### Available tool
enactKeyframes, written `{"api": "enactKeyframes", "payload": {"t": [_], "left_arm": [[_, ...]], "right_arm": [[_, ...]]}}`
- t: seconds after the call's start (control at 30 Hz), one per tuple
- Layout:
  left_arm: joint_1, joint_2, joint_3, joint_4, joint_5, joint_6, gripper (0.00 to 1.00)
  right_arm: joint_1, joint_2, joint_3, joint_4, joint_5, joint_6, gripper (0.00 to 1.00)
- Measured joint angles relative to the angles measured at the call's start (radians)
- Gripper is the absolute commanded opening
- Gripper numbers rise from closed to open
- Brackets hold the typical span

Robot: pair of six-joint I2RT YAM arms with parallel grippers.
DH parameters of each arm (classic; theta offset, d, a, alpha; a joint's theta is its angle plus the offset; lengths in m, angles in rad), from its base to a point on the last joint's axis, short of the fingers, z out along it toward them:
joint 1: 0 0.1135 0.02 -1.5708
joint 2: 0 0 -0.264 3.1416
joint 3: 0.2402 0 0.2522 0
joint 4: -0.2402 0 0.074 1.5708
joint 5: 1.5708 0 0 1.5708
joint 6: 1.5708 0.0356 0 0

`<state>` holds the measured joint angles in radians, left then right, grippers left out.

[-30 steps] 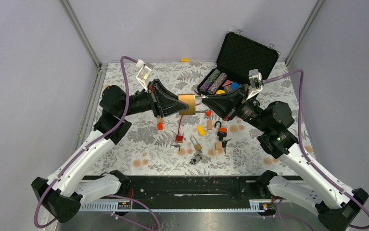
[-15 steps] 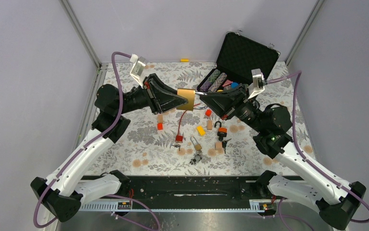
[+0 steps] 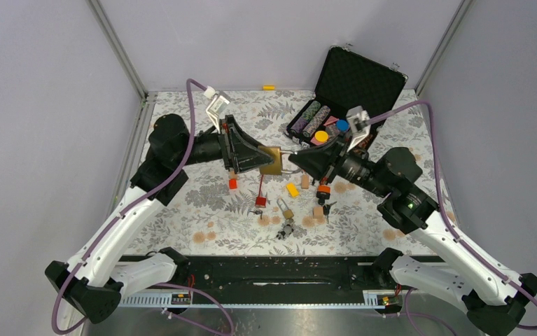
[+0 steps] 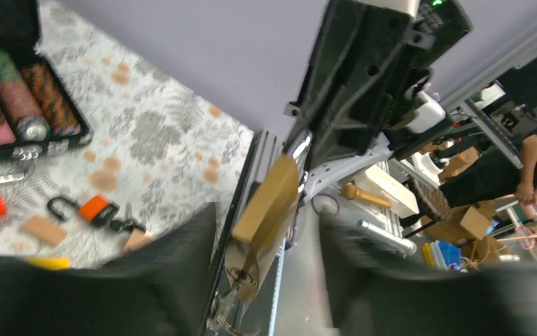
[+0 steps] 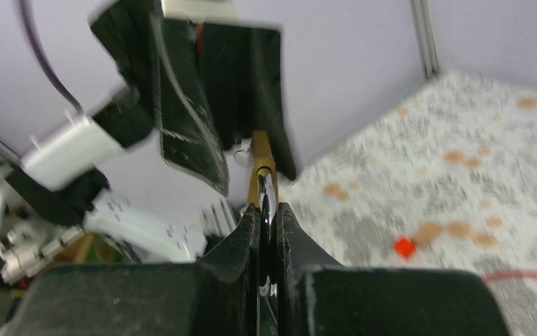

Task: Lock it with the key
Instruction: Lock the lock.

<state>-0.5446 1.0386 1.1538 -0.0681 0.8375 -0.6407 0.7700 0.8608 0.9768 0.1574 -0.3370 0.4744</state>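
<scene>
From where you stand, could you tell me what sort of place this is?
Probably a robotics lab test cell: aluminium posts and plain walls around a floral-cloth table, props such as a brass padlock and a foam-lined case, and cardboard boxes in a workshop beyond.

Pale lilac-grey walls [image 3: 279, 42] close in the table on the left, back and right, plain and matte. Slim metal posts [image 3: 117, 49] slant up from the two back corners, where the walls meet. The table is covered by a white cloth [image 3: 202, 231] printed with grey fern leaves and small orange blossoms. Along its near edge runs a black rail [image 3: 279, 269], and below that lies a strip of grey metal [image 3: 286, 322]. The light is soft and even, and the shadows on the cloth are faint. The left wrist view looks past the table's edge into a cluttered room with cardboard boxes [image 4: 472, 220] and someone in a dark top [image 4: 514, 171].
</scene>
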Motion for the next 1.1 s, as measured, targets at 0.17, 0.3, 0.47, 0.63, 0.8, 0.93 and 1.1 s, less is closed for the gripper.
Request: {"api": "enactKeyframes", "payload": {"t": [0.17, 0.3, 0.47, 0.63, 0.8, 0.93, 1.1], "left_arm": [[0.035, 0.010, 0.002, -0.201, -0.008, 0.204, 0.91], [0.035, 0.010, 0.002, -0.296, -0.003, 0.330, 0.92], [-0.003, 0.029, -0.002, -0.323, 0.034, 0.428, 0.92], [-0.100, 0.065, -0.043, -0.345, 0.092, 0.514, 0.89], [-0.143, 0.113, -0.052, -0.357, 0.127, 0.552, 0.63], [-0.149, 0.142, -0.052, -0.359, 0.150, 0.568, 0.50], [-0.154, 0.164, -0.052, -0.381, 0.165, 0.589, 0.57]], "right_arm": [[-0.005, 0.021, 0.004, -0.286, -0.093, -0.113, 0.00], [-0.006, 0.071, 0.060, -0.469, -0.156, -0.196, 0.00], [-0.006, 0.118, 0.135, -0.536, -0.229, -0.253, 0.00], [-0.006, 0.151, 0.174, -0.542, -0.300, -0.289, 0.00], [-0.006, 0.185, 0.184, -0.550, -0.349, -0.314, 0.00], [-0.006, 0.210, 0.191, -0.565, -0.366, -0.339, 0.00], [-0.008, 0.239, 0.217, -0.604, -0.365, -0.361, 0.00]]}}
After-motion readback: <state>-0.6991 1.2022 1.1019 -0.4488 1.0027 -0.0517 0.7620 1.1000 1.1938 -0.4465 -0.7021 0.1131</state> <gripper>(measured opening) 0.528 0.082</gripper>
